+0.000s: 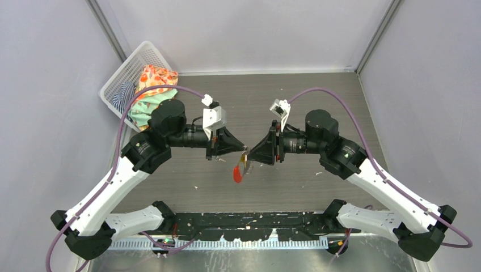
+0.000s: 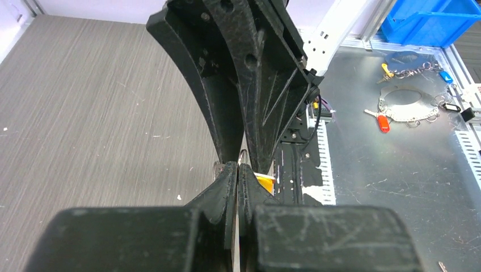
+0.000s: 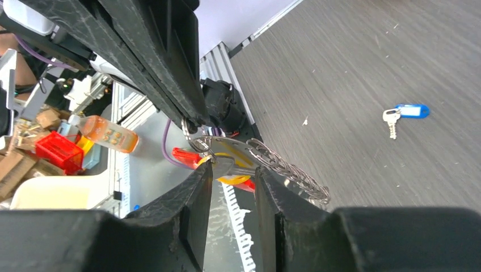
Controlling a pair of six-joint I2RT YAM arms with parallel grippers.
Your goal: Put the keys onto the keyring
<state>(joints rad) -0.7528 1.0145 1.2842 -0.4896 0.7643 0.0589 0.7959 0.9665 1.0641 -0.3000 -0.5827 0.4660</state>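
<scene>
My left gripper [image 1: 243,149] and right gripper [image 1: 253,156] meet tip to tip above the middle of the table. The left gripper [image 2: 238,166] is shut on the thin metal ring of the keyring [image 3: 289,170], whose red tag [image 1: 237,174] hangs below. The yellow-headed key [image 3: 233,179] lies across the tips of the right gripper [image 3: 232,167], whose jaws stand apart; its yellow head [image 2: 264,182] also peeks out beside the left fingers. The blue-headed key [image 3: 405,112] lies alone on the table, away from both grippers.
A white basket [image 1: 120,72] with cloths stands at the back left. Beyond the table's near edge, a metal bench [image 2: 397,170] holds other keys and rings [image 2: 405,105] and an orange bottle, with a blue bin [image 2: 437,17] and a red box [image 3: 57,152] beyond it.
</scene>
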